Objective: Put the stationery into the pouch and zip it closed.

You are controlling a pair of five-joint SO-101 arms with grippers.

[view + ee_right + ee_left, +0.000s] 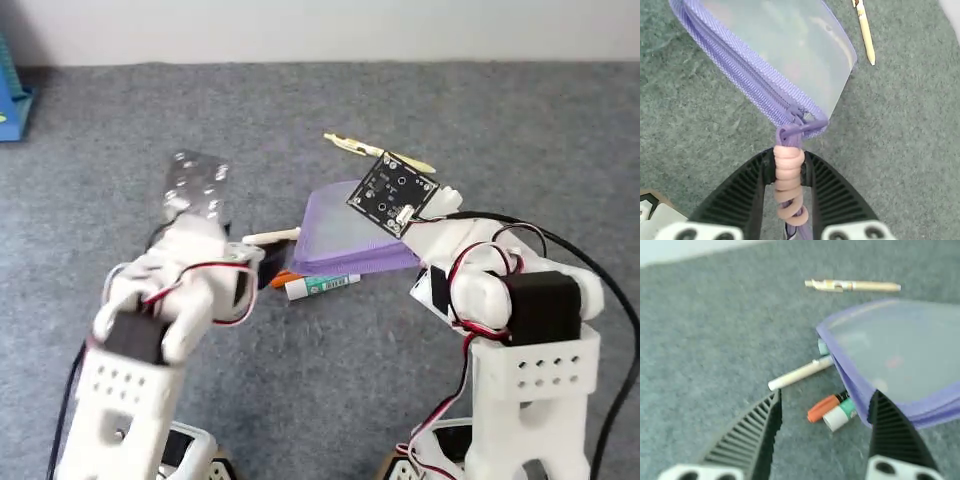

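A translucent purple pouch (pixel 340 238) is held up by one corner mid-table. My right gripper (pixel 788 156) is shut on the pink coiled zip pull (pixel 788 172) at the pouch's (pixel 775 55) corner. My left gripper (pixel 825 422) hangs open well above the carpet, a little short of the pouch's (pixel 895 350) other end. In front of its fingertips lie an orange marker (pixel 824 408) and a green-and-white marker (pixel 839 415), both partly tucked under the pouch's edge. A cream pen (pixel 800 374) lies beside them, its far end at the pouch. A gold pen (pixel 378 151) rests on the carpet beyond the pouch.
Grey carpet (pixel 300 370) covers the table. A blue object (pixel 10 100) sits at the far left edge. The two arm bases (pixel 530 400) stand at the near edge, left and right.
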